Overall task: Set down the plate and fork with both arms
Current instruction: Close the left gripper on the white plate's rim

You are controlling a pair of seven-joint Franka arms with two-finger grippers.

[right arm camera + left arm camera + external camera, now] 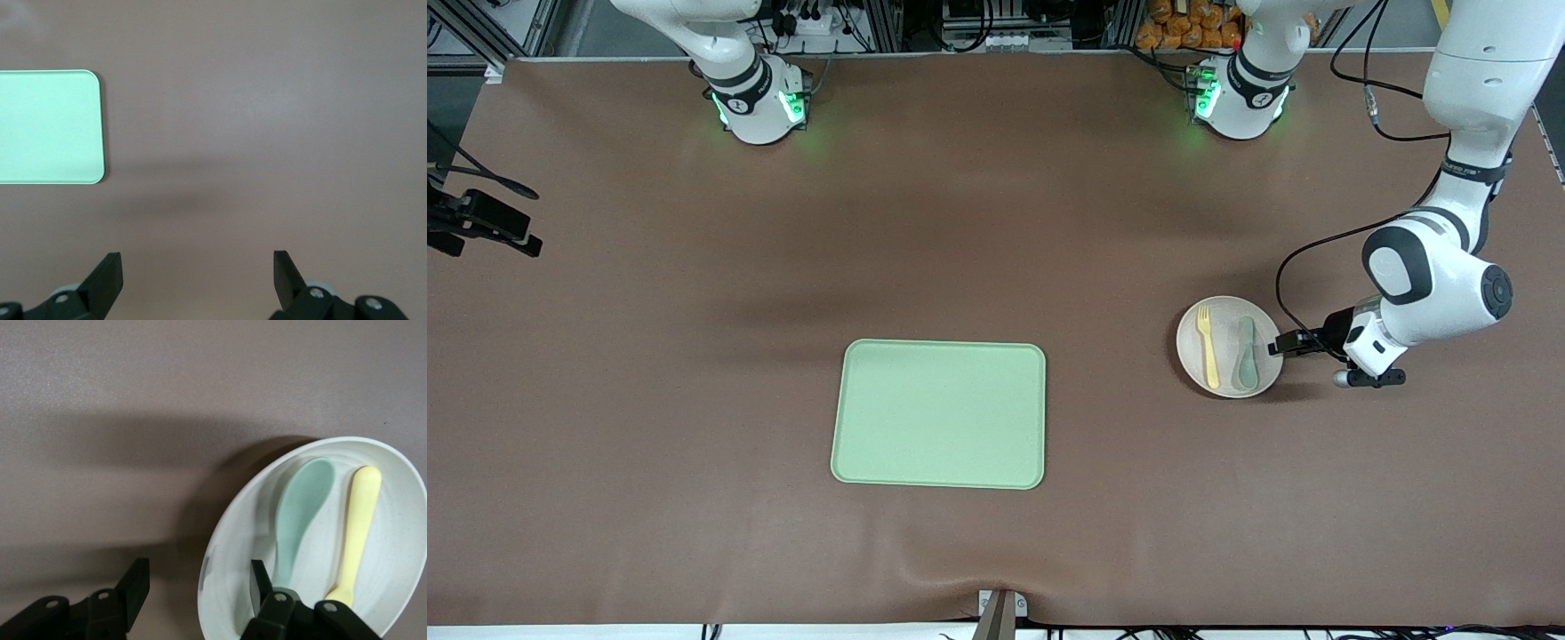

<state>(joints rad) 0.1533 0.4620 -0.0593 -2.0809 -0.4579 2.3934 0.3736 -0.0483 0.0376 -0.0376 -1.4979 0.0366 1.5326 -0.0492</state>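
The left pincer (193, 590) straddles the plate (313, 540) rim, jaws half-closed – not yet gripping. Light, stiff, slick plastic – pinch the rim. Right pincer (197, 277) gapes wide

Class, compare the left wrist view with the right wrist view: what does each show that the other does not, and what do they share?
Only the left wrist view shows the plate, with the fork and the grey-green spoon lying in it, and the left gripper straddling the plate's rim. Only the right wrist view shows a corner of the green tray and the right gripper, open over bare table. Both share the brown tabletop.
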